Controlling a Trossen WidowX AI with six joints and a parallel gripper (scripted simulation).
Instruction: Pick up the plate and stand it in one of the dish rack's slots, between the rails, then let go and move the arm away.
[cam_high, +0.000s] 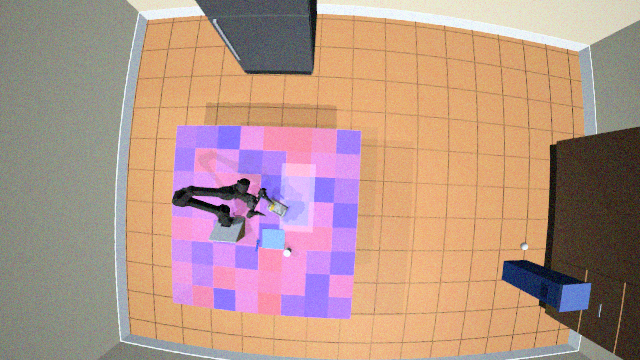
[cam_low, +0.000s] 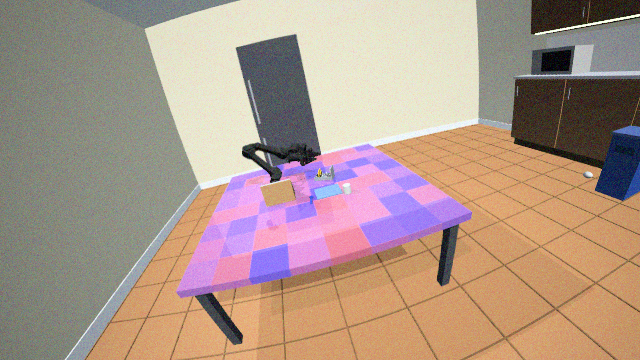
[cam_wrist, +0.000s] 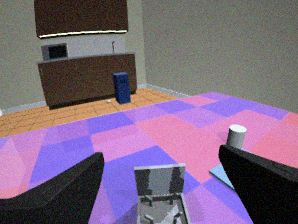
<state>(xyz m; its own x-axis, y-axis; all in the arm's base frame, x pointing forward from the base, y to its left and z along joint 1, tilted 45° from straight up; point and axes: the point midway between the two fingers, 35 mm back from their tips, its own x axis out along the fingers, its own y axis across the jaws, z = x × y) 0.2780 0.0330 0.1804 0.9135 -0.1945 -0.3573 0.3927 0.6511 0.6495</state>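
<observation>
The yellow plate (cam_high: 271, 207) (cam_low: 319, 173) stands roughly upright, seen nearly edge-on, in the arm-side end of the grey dish rack (cam_high: 281, 209) (cam_low: 331, 173) (cam_wrist: 160, 181). The plate is out of sight in the wrist view, and which slot it is in is too small to tell. The rack has a tall end panel on the side away from the arm. My gripper (cam_high: 268, 207) (cam_low: 319, 155) (cam_wrist: 162, 155) is open and empty. It hangs above the plate and the arm-side end of the rack, apart from both, with its fingers spread wide.
A light blue board (cam_high: 273, 238) (cam_low: 328, 191) (cam_wrist: 224, 174) lies beside the rack, with a white cup (cam_high: 287, 253) (cam_low: 347, 188) (cam_wrist: 236, 137) at its far corner. A box-like block (cam_high: 227, 231) (cam_low: 278, 193) stands near the arm's base. A small blue item (cam_high: 257, 245) (cam_low: 311, 200) is beside the board.
</observation>
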